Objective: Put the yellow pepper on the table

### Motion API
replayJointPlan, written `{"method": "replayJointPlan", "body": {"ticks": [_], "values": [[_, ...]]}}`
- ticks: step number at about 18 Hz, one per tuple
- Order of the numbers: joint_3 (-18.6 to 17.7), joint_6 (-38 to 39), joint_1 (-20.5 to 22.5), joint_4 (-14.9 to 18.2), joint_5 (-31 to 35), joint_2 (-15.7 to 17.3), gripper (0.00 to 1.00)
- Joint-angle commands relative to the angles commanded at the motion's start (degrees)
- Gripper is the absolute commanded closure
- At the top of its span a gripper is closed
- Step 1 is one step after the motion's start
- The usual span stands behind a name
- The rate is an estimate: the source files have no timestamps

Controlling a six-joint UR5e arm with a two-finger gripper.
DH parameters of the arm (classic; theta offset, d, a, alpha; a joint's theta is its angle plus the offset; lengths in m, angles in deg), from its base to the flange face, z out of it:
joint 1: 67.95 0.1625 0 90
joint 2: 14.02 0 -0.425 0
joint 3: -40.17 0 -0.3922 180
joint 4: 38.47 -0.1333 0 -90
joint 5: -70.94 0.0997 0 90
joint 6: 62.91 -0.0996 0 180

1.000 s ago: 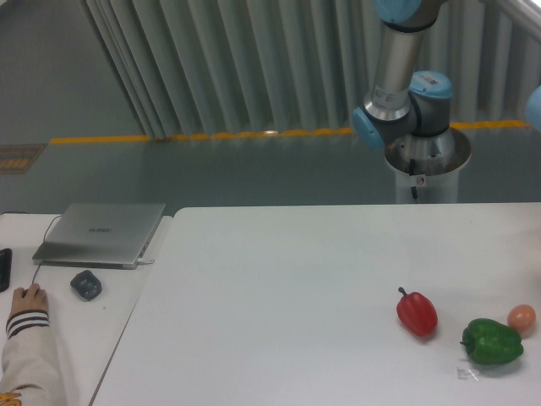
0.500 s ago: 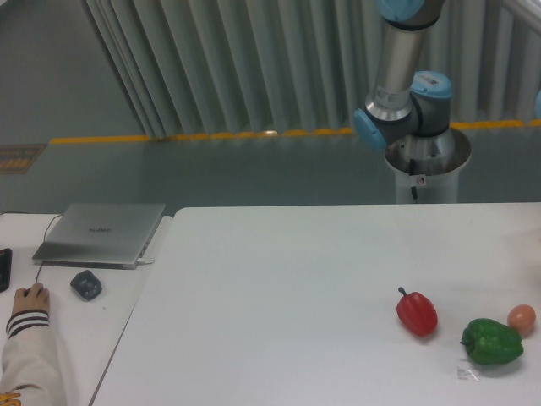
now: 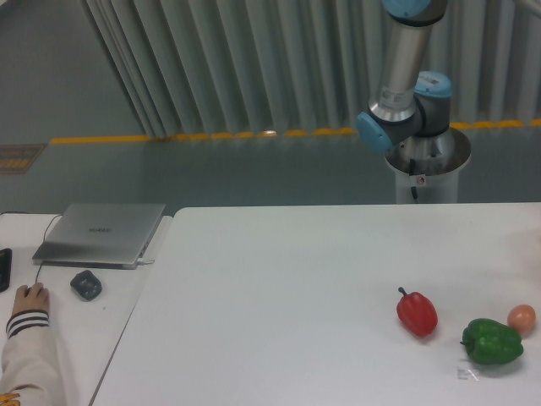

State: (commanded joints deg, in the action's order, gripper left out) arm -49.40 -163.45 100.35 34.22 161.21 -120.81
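The hand is lying outside the picture, so there is no telling whether it is open or closed, or whether it is carrying anything. Only the arm (image 3: 404,76) is showing: its grey tube is rising out of the frame at 12 o'clock, and its blue-capped joints are sitting on a white pedestal (image 3: 427,173) just beyond the far edge of the table (image 3: 287,288).

The yellow pepper is not appearing anywhere in view.

On the table, toward 4 o'clock from its middle, a red pepper (image 3: 418,312) is lying with its stem pointing to about 10 o'clock. Just beside it, at its 4 o'clock, a green pepper (image 3: 492,342) is resting near the right edge. A small orange-brown egg-like thing (image 3: 521,318) is sitting at the green pepper's 1 o'clock, touching or nearly touching it.

At 9 o'clock from the table, a narrower desk (image 3: 59,338) is carrying a closed grey laptop (image 3: 101,233) and, at the laptop's 6 o'clock, a dark mouse (image 3: 85,283). A person's hand (image 3: 28,298) in a striped cuff is resting on the desk at 8 o'clock from the mouse.
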Motion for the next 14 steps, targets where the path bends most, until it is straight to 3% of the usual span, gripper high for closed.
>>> {"method": "replayJointPlan", "body": {"ticks": [4,7,14], "values": [[0.4,-0.7,1.8,-0.3,0.3,0.0,0.00],[1.1,-5.7,3.2,-0.8,0.2,-0.8,0.00],[5.4,-12.6,6.5,-2.7,0.0,-5.4,0.00]]}}
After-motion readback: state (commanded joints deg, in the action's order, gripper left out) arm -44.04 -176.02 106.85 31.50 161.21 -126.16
